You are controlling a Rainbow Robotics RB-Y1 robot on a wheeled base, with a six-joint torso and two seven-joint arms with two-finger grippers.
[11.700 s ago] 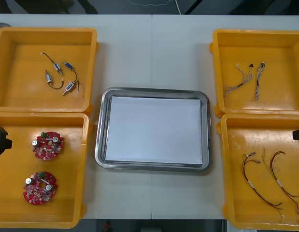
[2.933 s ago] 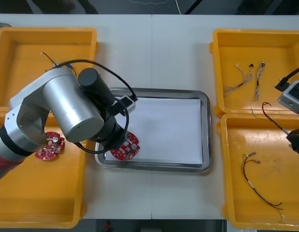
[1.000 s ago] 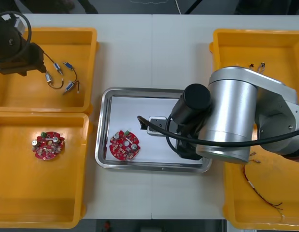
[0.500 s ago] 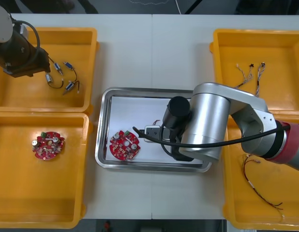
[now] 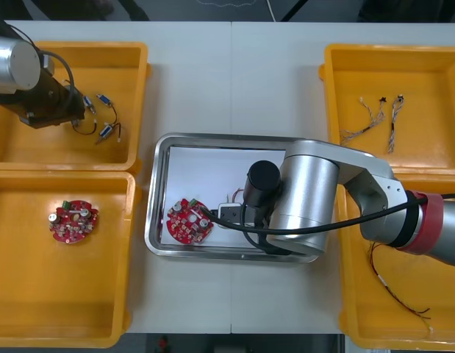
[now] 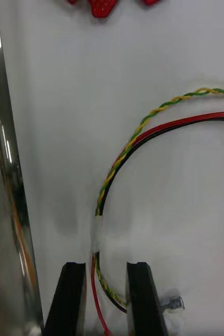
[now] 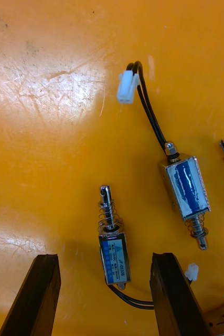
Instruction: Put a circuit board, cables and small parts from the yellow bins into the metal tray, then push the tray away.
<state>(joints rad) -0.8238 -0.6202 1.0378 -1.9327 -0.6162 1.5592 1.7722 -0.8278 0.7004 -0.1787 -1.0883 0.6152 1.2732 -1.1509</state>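
My right gripper [image 6: 105,265] is low over the white inside of the metal tray [image 5: 212,137], next to the red circuit board [image 5: 189,220] lying there. Its fingers stand a little apart, open. The red and yellow cable [image 6: 143,126] lies on the tray floor and runs loosely between them. My left gripper [image 7: 104,257] hangs open over the far left yellow bin [image 5: 131,103], its fingers wide on either side of one small metal part [image 7: 114,252]. A second small metal part [image 7: 185,186] lies just beyond.
A second circuit board [image 5: 73,220] lies in the near left bin. Blue and white cables [image 5: 374,121] lie in the far right bin, and a black and red cable [image 5: 392,287] in the near right one. My right arm [image 5: 308,198] covers the tray's right half.
My right gripper moved down and toward the near side of the tray and its fingers parted off the cable. My left gripper shifted slightly right, closer over the small metal parts.
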